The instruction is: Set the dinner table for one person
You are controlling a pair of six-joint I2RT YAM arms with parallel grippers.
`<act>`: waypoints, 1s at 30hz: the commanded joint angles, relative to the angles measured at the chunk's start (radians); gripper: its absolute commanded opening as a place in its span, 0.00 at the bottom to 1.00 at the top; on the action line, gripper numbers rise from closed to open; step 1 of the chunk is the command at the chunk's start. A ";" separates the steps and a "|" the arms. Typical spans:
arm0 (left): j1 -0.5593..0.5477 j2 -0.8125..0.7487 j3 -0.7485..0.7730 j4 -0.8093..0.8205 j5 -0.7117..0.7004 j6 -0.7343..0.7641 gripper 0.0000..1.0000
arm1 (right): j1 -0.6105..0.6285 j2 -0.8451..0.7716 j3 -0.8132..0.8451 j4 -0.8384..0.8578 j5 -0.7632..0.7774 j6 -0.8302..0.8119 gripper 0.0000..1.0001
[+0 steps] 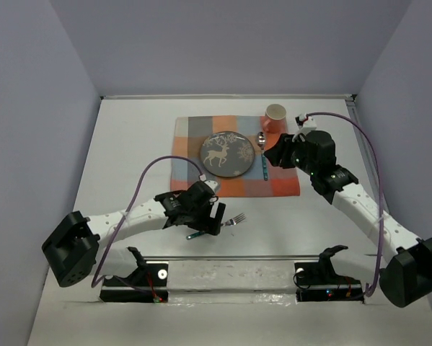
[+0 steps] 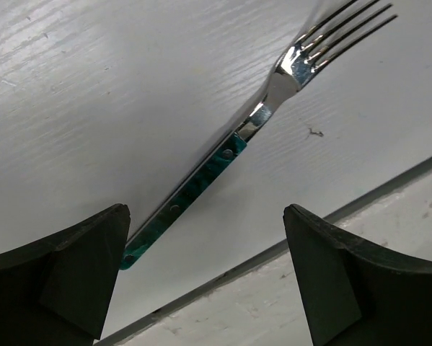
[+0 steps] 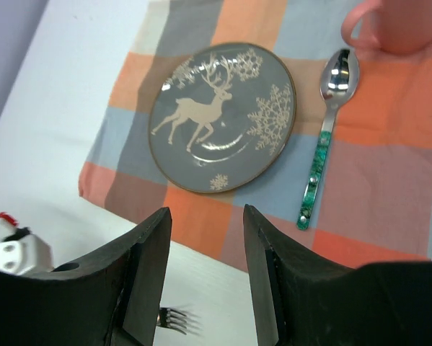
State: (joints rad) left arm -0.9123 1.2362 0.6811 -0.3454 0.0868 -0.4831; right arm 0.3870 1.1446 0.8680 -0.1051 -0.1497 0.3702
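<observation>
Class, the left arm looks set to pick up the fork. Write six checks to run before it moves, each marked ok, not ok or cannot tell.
1. Left hand open: ok.
2. Teal-handled metal fork lies flat on the white tabletop, handle between the fingers: ok, though off-centre.
3. Orange-and-blue checked cloth mat bare left of the grey reindeer plate in the top view: ok.
4. Teal-handled metal spoon lies right of the plate: ok.
5. Right hand open, empty, over the mat's right side: ok.
6. Gap between left fingers and tabletop: cannot tell.
</observation>
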 commanded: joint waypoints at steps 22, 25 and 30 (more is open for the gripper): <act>-0.189 0.258 0.037 0.036 -0.150 0.037 0.52 | -0.002 -0.140 -0.031 0.008 -0.053 0.006 0.51; -0.209 0.287 0.038 0.042 -0.162 0.046 0.38 | -0.002 -0.146 -0.026 0.010 -0.053 0.009 0.51; -0.269 0.348 0.043 0.036 -0.217 0.046 0.14 | -0.002 -0.160 -0.014 0.012 -0.037 0.015 0.50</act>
State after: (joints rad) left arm -1.1320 1.4963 0.7563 -0.2573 -0.1093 -0.4328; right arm 0.3870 1.0237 0.8162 -0.1295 -0.1913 0.3740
